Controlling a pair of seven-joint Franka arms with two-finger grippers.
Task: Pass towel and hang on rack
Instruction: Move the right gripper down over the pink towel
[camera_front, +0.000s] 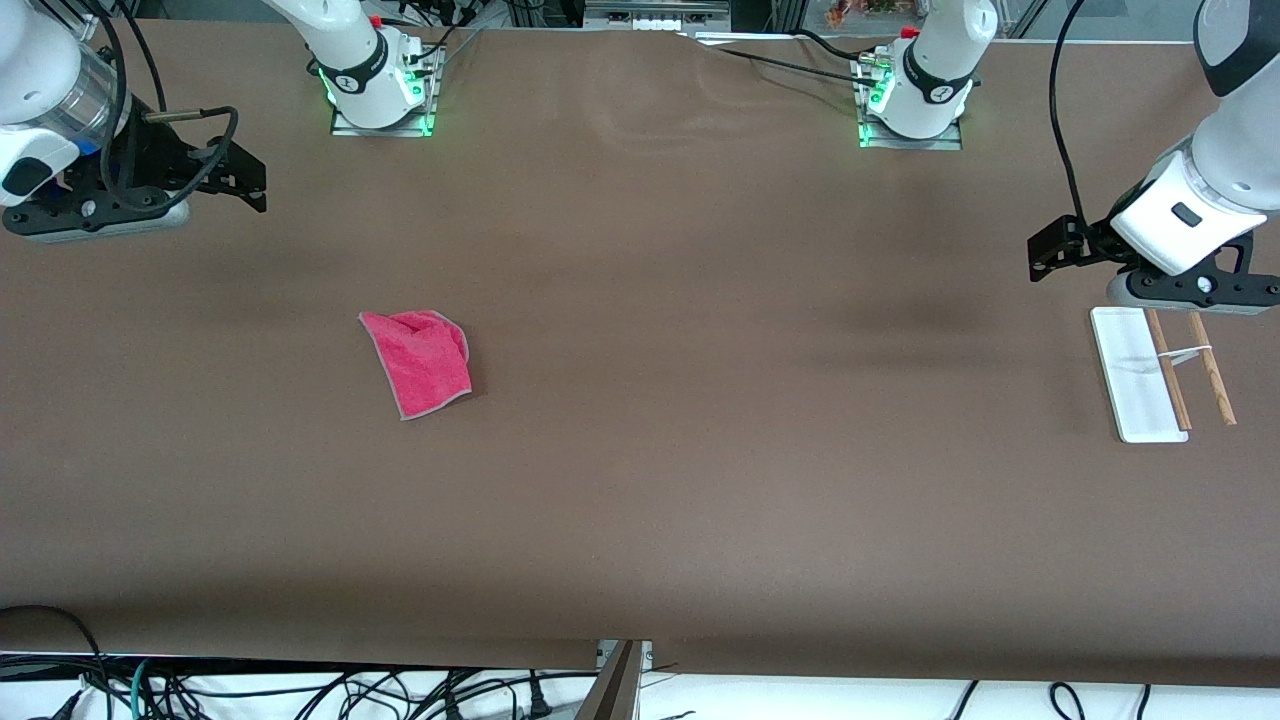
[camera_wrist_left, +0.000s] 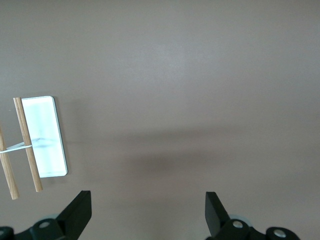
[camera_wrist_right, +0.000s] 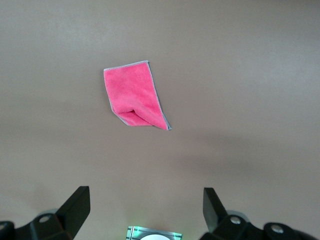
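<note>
The pink-red towel (camera_front: 420, 362) lies crumpled flat on the brown table, toward the right arm's end. It also shows in the right wrist view (camera_wrist_right: 136, 96), with one corner folded over. The rack (camera_front: 1160, 375) stands at the left arm's end: a white base and two wooden rods. It also shows in the left wrist view (camera_wrist_left: 35, 142). My right gripper (camera_front: 250, 180) (camera_wrist_right: 146, 207) hangs open and empty over bare table at the right arm's end, apart from the towel. My left gripper (camera_front: 1040, 255) hangs open and empty over the table beside the rack (camera_wrist_left: 148, 210).
The two arm bases (camera_front: 380, 95) (camera_front: 912, 100) with green lights stand along the table's edge farthest from the front camera. The right arm's base also shows in the right wrist view (camera_wrist_right: 154, 233). Cables (camera_front: 300, 690) hang below the table's nearest edge.
</note>
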